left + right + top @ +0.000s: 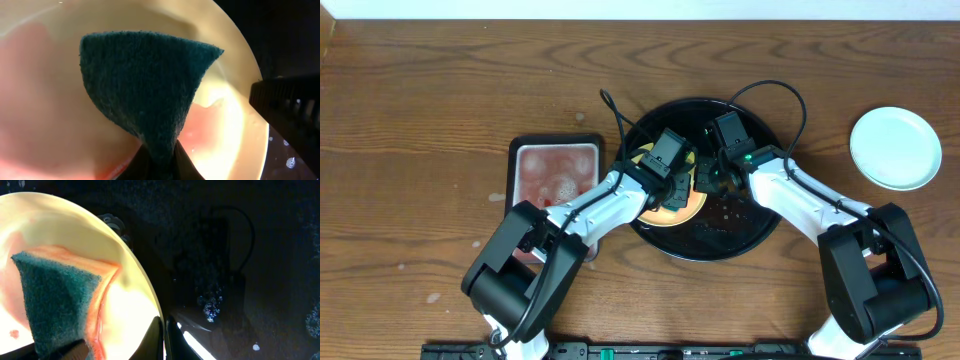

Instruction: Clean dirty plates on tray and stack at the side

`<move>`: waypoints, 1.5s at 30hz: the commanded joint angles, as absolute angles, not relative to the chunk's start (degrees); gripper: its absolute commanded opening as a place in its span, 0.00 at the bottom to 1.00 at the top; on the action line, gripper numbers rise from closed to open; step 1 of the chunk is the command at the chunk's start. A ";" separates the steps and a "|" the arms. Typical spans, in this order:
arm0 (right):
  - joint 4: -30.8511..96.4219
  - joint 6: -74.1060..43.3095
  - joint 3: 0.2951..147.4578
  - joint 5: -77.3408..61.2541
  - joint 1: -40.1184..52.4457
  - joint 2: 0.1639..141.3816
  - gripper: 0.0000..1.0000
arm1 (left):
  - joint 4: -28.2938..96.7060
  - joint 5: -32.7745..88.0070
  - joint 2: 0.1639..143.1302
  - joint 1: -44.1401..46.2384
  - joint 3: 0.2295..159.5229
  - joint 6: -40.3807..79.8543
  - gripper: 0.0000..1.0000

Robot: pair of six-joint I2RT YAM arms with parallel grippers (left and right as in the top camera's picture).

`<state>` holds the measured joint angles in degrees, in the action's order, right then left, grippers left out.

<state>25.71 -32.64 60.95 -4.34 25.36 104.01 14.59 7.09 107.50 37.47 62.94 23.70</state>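
Note:
A yellow plate [682, 207] with a red sauce smear lies in the round black tray [750, 225]. My left gripper [672, 172] is shut on a green sponge [145, 90], which is pinched and bent over the yellow plate [235, 125]. My right gripper [712, 172] is shut on the rim of the yellow plate [125, 310] at its right side. The right wrist view also shows the sponge [55, 300] with red sauce along its edge. One pale blue plate [895, 148] sits on the table at the far right and looks clean. I see no other pale blue plate.
A smaller rectangular black-rimmed tray [555, 142] with a pinkish wet inside stands left of the round tray. Water drops [210, 305] lie on the black tray floor. Both arms reach over the left and right sides of the round tray.

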 commanded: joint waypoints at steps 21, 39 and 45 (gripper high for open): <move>26.17 -33.39 61.78 -7.33 27.09 104.29 0.01 | 24.05 -12.97 107.72 29.91 64.64 22.28 0.07; 26.37 -33.39 61.78 -7.33 27.09 104.29 0.01 | 14.02 -15.66 107.70 29.91 64.69 22.31 0.07; 26.37 -33.39 61.78 -7.33 27.09 104.29 0.01 | 13.19 -11.79 107.92 29.91 64.55 22.31 0.07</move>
